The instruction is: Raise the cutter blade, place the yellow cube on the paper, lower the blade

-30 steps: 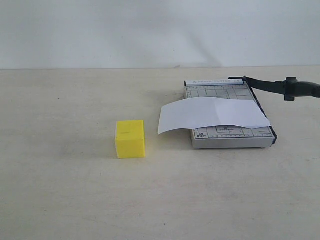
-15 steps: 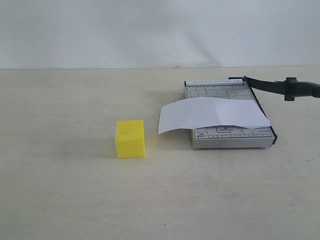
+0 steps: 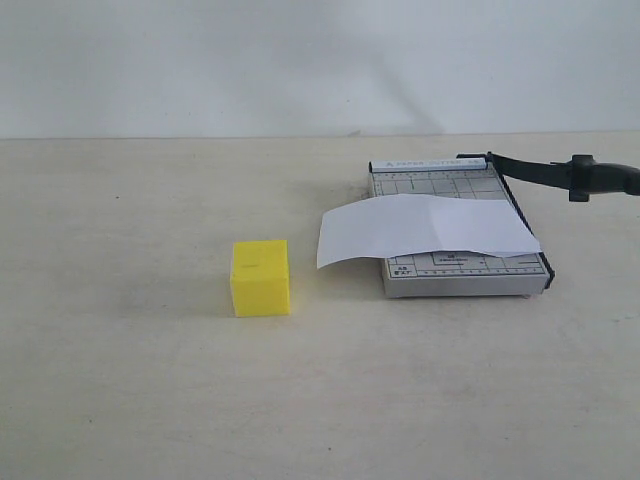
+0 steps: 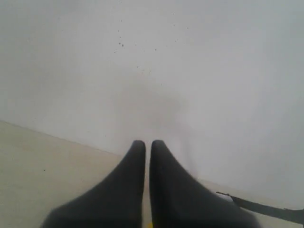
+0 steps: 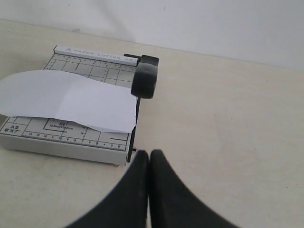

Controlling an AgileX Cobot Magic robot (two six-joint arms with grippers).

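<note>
The cutter blade stands lifted off the grey cutter board, its black handle hanging in the air. So judge the step in hand to be fetching the yellow cube.

Your left pincer is clenched on nothing, fingers pressed together and aimed at the wall. Your right pincer is likewise clenched and empty. Neither shows in the exterior view.

To do it well, release the left pincer wide first and tip it down toward the bench. Come onto the cube from above, with the fingers squared to two opposite flat faces. Grip at mid-height, because the plain faces look smooth and may slip from a shallow pinch.

The cube sits on the bench, beneath the left pincer and short of its tips, where only a sliver of yellow shows under the fingers. The paper lies across the board, apart from the cube. It is ahead of the right pincer, toward the left arm's side, and the handle is nearly straight ahead of that pincer. When you carry the cube over, keep clear of the raised blade.
</note>
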